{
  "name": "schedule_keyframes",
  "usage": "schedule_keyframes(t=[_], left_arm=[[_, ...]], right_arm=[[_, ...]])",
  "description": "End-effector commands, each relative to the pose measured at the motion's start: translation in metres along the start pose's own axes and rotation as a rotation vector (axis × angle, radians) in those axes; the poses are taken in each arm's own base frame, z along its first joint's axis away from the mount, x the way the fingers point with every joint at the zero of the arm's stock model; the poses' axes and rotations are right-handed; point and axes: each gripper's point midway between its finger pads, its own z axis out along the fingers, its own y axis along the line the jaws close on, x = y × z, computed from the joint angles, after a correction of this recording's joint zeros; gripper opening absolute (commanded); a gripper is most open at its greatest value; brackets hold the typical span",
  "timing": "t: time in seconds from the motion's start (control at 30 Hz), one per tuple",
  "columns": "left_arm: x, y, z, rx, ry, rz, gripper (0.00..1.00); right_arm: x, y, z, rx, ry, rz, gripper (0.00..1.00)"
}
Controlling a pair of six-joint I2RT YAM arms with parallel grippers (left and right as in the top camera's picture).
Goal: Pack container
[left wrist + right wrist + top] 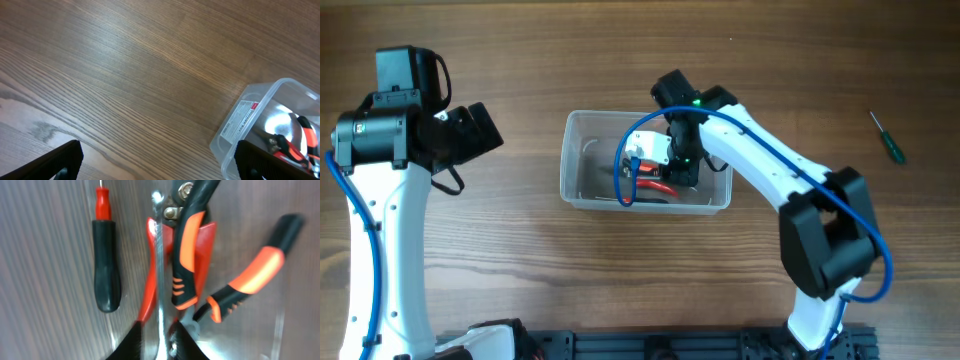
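Observation:
The clear plastic container stands mid-table, and its corner shows in the left wrist view. My right gripper reaches down inside it. In the right wrist view its fingers are slightly open over a thin silver metal tool. Around that tool in the tub lie a black-handled screwdriver with a red collar, orange-and-black pliers and a red-handled tool. My left gripper is open and empty over bare wood left of the container.
A green-handled screwdriver lies on the table at the far right. The table is brown wood. The right arm's blue cable loops over the container.

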Motion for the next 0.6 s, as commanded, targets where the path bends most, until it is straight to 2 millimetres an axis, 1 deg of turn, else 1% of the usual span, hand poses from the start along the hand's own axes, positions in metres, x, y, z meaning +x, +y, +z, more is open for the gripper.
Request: schedule_keyframes(t=[0.0, 0.1, 0.13, 0.2, 0.23, 0.27, 0.3, 0.33, 0.4, 0.43, 0.47, 0.5, 0.53, 0.57], left_arm=[[0.000, 0.000, 0.002, 0.003, 0.009, -0.021, 1.00], [-0.001, 0.000, 0.002, 0.006, 0.002, -0.020, 1.00], [-0.004, -0.002, 0.002, 0.011, -0.009, 0.000, 1.00], [-0.009, -0.015, 0.001, 0.082, -0.026, 0.138, 1.00], [-0.011, -0.022, 0.001, 0.118, -0.036, 0.187, 1.00], [-0.016, -0.030, 0.000, 0.160, -0.060, 0.240, 1.00], [-0.021, -0.035, -0.001, 0.178, -0.085, 0.265, 1.00], [-0.027, -0.037, 0.000, 0.191, -0.103, 0.279, 1.00], [-0.034, -0.036, 0.003, 0.205, -0.119, 0.287, 1.00], [-0.035, -0.036, 0.005, 0.220, -0.114, 0.302, 1.00], [-0.035, -0.036, 0.007, 0.242, -0.103, 0.313, 1.00], [-0.035, -0.034, 0.011, 0.263, -0.089, 0.300, 1.00], [-0.037, -0.028, 0.018, 0.272, -0.069, 0.269, 1.00], [-0.040, -0.020, 0.021, 0.260, -0.066, 0.246, 1.00]], right_arm=[[-0.001, 0.004, 0.008, -0.032, -0.007, 0.040, 0.36], [-0.005, 0.002, 0.003, -0.024, -0.016, 0.090, 0.42], [-0.007, -0.001, -0.001, -0.013, -0.021, 0.133, 0.44], [-0.014, -0.007, -0.015, 0.018, -0.046, 0.243, 0.46], [-0.016, -0.012, -0.029, 0.051, -0.052, 0.289, 0.46], [-0.018, -0.016, -0.048, 0.087, -0.060, 0.311, 0.46], [-0.020, -0.022, -0.066, 0.129, -0.071, 0.331, 0.46], [-0.019, -0.034, -0.088, 0.197, -0.085, 0.365, 0.46], [-0.011, -0.055, -0.126, 0.326, -0.115, 0.448, 0.46], [-0.003, -0.069, -0.151, 0.403, -0.141, 0.513, 0.47], [0.007, -0.079, -0.173, 0.459, -0.168, 0.572, 0.55], [0.022, -0.092, -0.198, 0.515, -0.208, 0.643, 0.61], [0.059, -0.113, -0.234, 0.590, -0.255, 0.760, 0.63], [0.108, -0.130, -0.257, 0.652, -0.259, 0.868, 0.71]])
